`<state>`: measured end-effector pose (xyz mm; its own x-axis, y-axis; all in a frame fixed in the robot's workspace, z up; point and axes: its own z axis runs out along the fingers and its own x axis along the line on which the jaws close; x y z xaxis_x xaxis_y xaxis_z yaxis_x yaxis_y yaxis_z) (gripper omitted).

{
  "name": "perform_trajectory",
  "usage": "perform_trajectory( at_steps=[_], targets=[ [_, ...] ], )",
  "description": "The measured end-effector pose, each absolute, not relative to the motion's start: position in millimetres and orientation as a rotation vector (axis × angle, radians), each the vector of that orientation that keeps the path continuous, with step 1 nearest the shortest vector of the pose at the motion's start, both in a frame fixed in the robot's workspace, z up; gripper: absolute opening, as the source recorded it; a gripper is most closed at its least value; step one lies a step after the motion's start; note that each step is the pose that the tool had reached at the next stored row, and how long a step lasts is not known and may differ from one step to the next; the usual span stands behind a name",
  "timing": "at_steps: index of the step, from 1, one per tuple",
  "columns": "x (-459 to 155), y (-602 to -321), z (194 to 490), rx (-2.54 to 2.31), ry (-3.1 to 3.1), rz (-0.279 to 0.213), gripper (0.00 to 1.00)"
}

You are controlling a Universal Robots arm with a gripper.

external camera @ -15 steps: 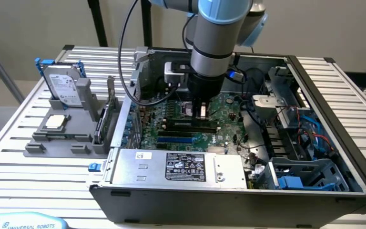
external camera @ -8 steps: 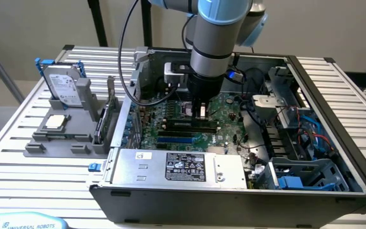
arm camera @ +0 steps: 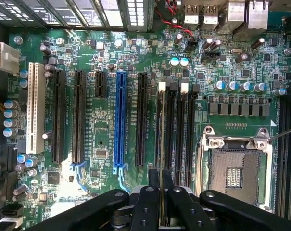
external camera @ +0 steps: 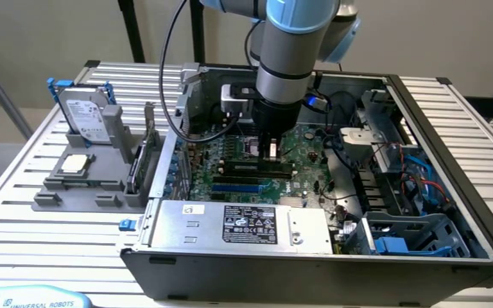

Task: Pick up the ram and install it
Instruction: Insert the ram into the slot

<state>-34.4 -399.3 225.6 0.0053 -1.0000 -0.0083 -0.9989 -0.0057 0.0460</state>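
My gripper (external camera: 272, 153) is lowered inside the open computer case (external camera: 452, 160), over the green motherboard (external camera: 311, 183). In the wrist view its fingers (arm camera: 152, 192) are shut on the ram (arm camera: 162, 130), a thin stick seen edge-on. The ram runs lengthwise over the outermost black memory slot (arm camera: 168, 125), the one with a white latch (arm camera: 161, 86) at its far end. I cannot tell whether the ram touches the slot. More black memory slots (arm camera: 188, 130) lie beside it, toward the empty CPU socket (arm camera: 236, 168).
Long black slots (arm camera: 79, 115), a blue one (arm camera: 120, 120) and a white one (arm camera: 35, 108) lie parallel. The power supply (external camera: 246, 224) fills the case's near end, cables and drive bays (external camera: 409, 237) the exterior view's right. Outside, a grey fixture (external camera: 84, 183) holds a hard drive (external camera: 88, 115).
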Motion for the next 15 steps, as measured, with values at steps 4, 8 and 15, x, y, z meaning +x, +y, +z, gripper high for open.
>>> perform_trajectory(
  at_steps=[4,8,15],
  targets=[
    [-34.5,-399.3,225.0,2.207,-2.195,-0.058,0.14],
    [-34.5,-399.2,224.6,2.206,-2.196,-0.057,0.14],
    [-34.5,-399.0,223.3,2.203,-2.199,-0.057,0.14]
  ],
)
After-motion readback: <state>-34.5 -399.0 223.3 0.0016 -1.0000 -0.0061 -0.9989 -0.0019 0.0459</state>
